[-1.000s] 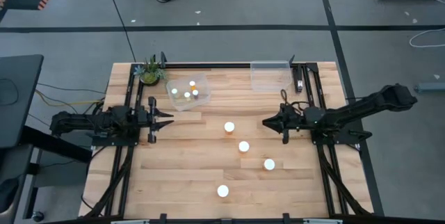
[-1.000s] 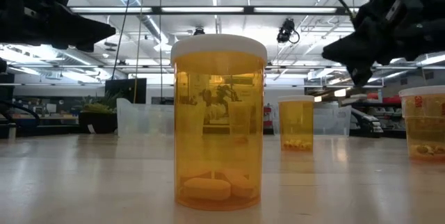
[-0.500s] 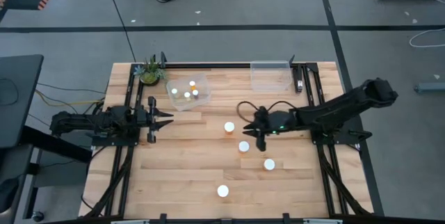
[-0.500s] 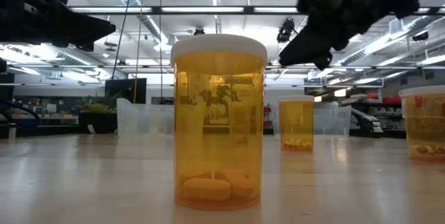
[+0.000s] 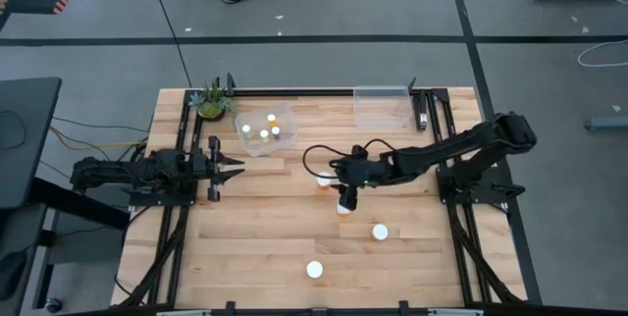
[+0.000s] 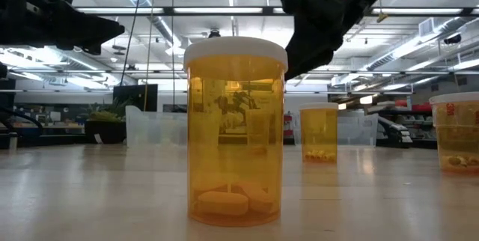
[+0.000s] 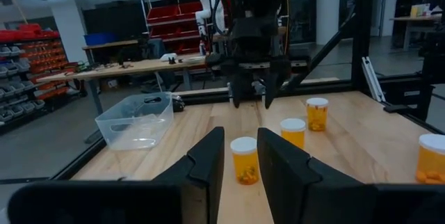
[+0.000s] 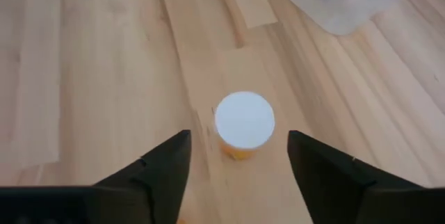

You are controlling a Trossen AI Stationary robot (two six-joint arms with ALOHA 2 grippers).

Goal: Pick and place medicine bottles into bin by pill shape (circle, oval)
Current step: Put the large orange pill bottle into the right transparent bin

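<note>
step in hand: reach for pickup. right gripper point(image 5: 340, 181) over mid-table, fingers spread, empty, above white-capped bottle point(image 8: 244, 122) near bin point(image 5: 265, 130). left gripper point(image 5: 234, 168) parked, released. next, likely: descend straight, straddle cap, clamp.

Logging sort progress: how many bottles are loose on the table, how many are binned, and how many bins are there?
Loose bottles on the table: 4
Bottles in a bin: 4
Bins: 2
Total: 10 things, 8 of them bottles
</note>
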